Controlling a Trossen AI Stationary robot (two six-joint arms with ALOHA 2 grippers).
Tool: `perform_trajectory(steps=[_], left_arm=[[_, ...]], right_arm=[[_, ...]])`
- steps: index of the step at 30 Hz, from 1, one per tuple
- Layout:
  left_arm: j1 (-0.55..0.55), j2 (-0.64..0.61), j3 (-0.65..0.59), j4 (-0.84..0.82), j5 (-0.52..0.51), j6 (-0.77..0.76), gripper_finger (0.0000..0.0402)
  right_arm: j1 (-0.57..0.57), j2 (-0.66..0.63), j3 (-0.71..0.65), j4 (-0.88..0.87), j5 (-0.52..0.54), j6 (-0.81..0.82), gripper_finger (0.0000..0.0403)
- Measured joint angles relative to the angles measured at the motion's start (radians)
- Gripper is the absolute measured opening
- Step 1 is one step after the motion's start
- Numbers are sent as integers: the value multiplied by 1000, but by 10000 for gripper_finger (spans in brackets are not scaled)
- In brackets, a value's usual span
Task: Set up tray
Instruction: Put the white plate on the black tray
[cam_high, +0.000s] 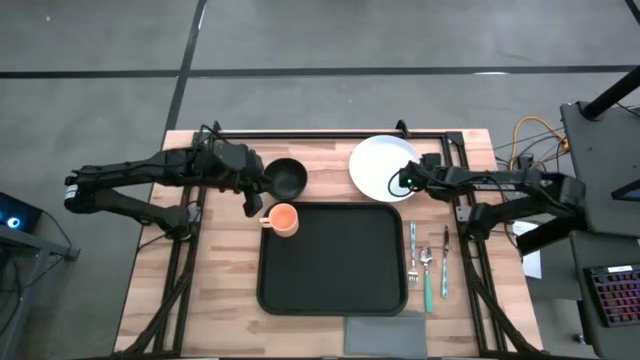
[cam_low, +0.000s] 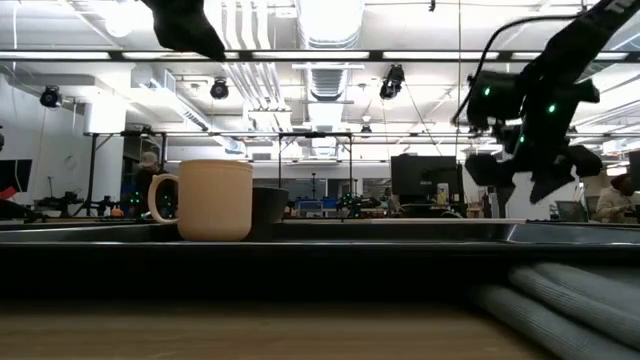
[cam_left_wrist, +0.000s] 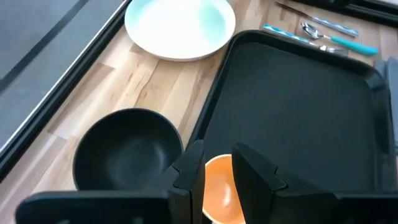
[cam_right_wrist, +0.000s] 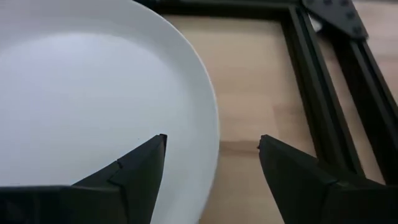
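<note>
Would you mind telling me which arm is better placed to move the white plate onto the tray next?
The right arm, probably. Its claw is open, with one finger over the white plate and the other beyond its rim. The left claw is by the orange mug on the tray, farther from the plate.

The wooden worktop (cam_high: 230, 300) fills the middle of the high view. A black tray (cam_high: 335, 260) lies in its middle. Above the tray sit a black bowl (cam_high: 288, 177) and a white plate (cam_high: 383, 167). Right of the tray lie a fork (cam_high: 412, 255), spoon (cam_high: 427, 275) and knife (cam_high: 445, 260). A grey napkin (cam_high: 385, 334) lies at the bottom edge.
</note>
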Motion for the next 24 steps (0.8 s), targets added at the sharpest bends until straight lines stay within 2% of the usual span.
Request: perform_trajectory(steps=[9,13,18,24], left_arm=[[-21,-6,0,-3,7,13,62],[-24,-6,0,-4,7,13,62],[-26,-6,0,-5,7,25,61],[-26,-6,0,-5,7,26,61]], right_arm=[[-51,186,0,42,-97,85,264],[-64,229,6,90,-117,70,257],[-64,234,14,90,-131,55,214],[-63,202,13,80,-151,22,128]])
